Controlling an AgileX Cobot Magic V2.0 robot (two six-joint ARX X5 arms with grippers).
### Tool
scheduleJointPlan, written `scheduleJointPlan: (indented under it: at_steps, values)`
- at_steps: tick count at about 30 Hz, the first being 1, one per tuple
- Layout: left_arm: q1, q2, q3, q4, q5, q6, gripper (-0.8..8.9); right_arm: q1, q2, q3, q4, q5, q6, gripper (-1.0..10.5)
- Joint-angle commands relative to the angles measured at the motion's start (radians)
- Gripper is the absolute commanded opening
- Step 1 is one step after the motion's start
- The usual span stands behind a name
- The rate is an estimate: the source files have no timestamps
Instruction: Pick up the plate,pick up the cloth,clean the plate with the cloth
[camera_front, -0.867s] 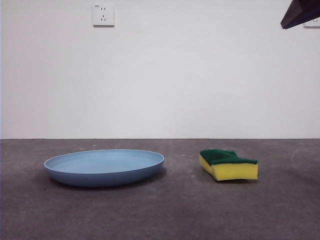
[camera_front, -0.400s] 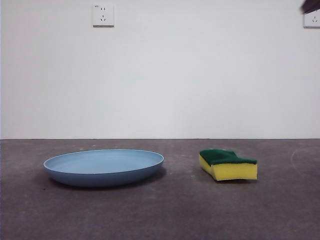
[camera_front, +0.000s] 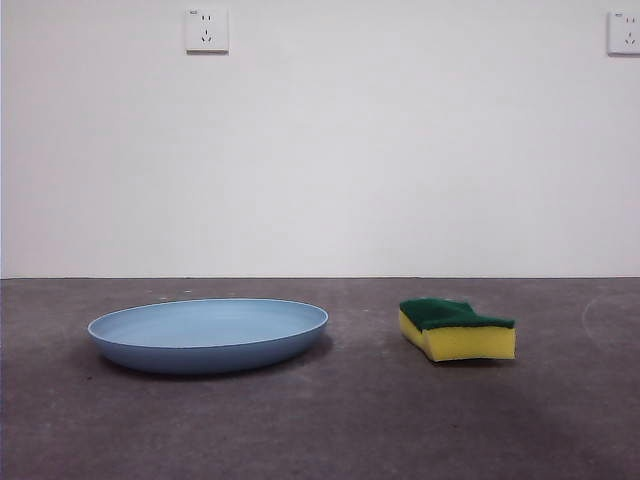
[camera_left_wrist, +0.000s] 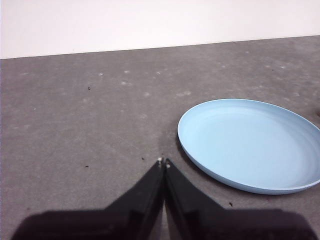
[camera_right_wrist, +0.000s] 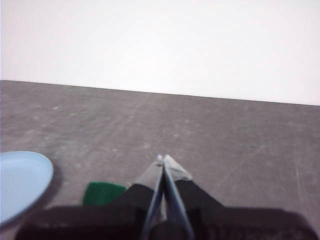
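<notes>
Both pincers are off the work, each with its two black jaws pressed together and nothing between them; the left gripper (camera_left_wrist: 163, 161) hangs above bare table with the plate (camera_left_wrist: 250, 145) lying near it, apart from its tips; the right gripper (camera_right_wrist: 162, 159) is moving above the table (camera_front: 340, 420) too, the cloth (camera_right_wrist: 102, 193) showing only as a green patch partly hidden behind one jaw, and a slice of the plate (camera_right_wrist: 22, 180) at the picture's edge. Neither arm shows in the front view.

In the front view the plate (camera_front: 208, 335) lies flat and right way up on the dark grey table — wide, shallow, round, light blue, with a low raised rim and a smooth matt surface; being round, it points no particular way. Well apart from it, toward the right side of that view, the cloth (camera_front: 457, 329) — really a small block of sponge — rests flat with its dark green scouring layer uppermost and its yellow body beneath; its long axis runs roughly across the view, angled a little so one yellow end face turns toward the plate; its sides are wavy. It is far smaller than the plate. Behind both rises a plain white wall carrying two sockets (camera_front: 206, 30).
</notes>
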Motion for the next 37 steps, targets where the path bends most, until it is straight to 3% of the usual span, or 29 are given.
scheduleJointPlan:
  at_steps: [1, 11, 19, 23, 26, 37]
  values:
    - [0.005, -0.003, -0.016, 0.004, -0.001, -0.003, -0.02, -0.018, -0.071, -0.101, 0.027, -0.003, 0.028, 0.0]
    - [0.005, -0.003, -0.016, 0.004, -0.001, -0.003, -0.02, -0.036, -0.219, -0.286, 0.033, -0.053, 0.039, 0.0]
    - [0.005, -0.003, -0.016, 0.004, -0.002, -0.003, -0.02, -0.036, -0.222, -0.35, 0.034, -0.053, 0.085, 0.0]
    - [0.005, -0.003, -0.016, 0.004, -0.002, -0.003, -0.02, -0.034, -0.222, -0.35, 0.034, -0.053, 0.098, 0.0]
    - [0.005, -0.003, -0.016, 0.005, -0.001, -0.003, -0.02, -0.034, -0.222, -0.35, 0.035, -0.051, 0.148, 0.0]
    - [0.005, -0.003, -0.015, 0.005, -0.001, -0.003, -0.02, -0.034, -0.222, -0.35, 0.035, -0.045, 0.148, 0.0]
